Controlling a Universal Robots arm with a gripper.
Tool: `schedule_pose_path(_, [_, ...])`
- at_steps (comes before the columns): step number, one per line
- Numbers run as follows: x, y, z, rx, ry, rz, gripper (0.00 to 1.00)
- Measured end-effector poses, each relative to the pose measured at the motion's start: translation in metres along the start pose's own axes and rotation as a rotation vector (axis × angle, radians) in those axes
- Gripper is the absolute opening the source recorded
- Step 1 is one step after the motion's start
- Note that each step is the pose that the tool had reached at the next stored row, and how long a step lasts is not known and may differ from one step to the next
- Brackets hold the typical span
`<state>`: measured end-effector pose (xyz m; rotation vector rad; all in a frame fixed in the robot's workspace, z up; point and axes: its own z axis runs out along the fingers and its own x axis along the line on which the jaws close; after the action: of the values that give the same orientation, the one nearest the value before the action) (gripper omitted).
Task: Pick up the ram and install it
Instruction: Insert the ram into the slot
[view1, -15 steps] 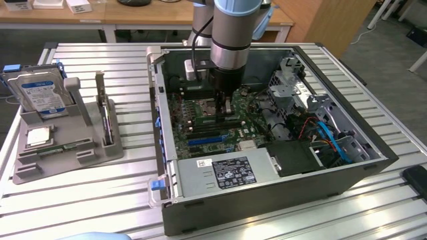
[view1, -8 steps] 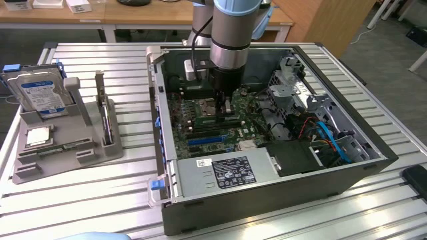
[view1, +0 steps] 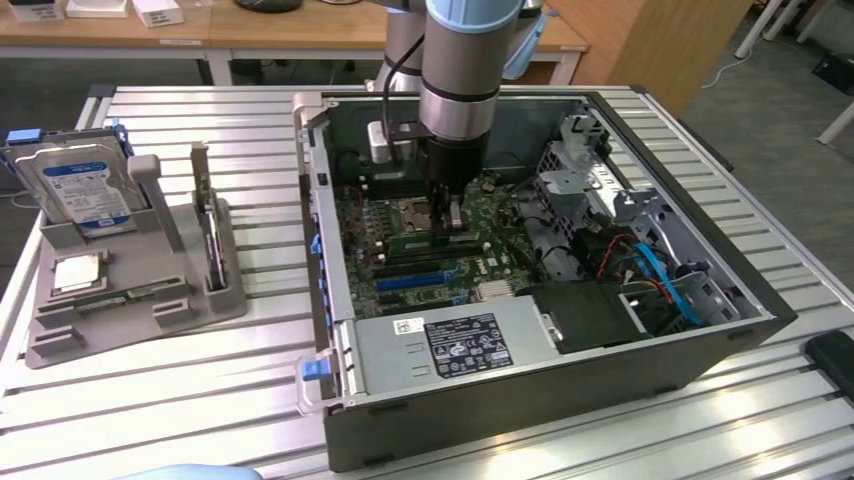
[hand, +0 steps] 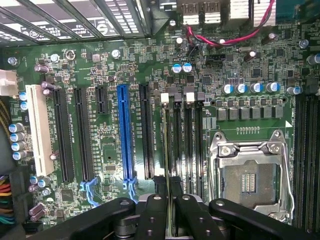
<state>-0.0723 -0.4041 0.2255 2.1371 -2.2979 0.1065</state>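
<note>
ram is clamped edge-on in the hand, which is seen inside the open computer case on the worktop. the stick is lined up along a memory slot beside the cpu socket; whether it is seated cannot be told.

Wooden desks and cabinet behind slatted metal table

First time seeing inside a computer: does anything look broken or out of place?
Nothing looks damaged or spilled. The processor socket is empty, and the gripper holds the ram on edge by the memory slots.
</note>
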Motion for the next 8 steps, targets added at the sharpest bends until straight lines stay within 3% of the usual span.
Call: schedule_pose_path(8, [-0.0005,0.0004,0.0014,0.0007,-0.0002,-0.011,0.13])
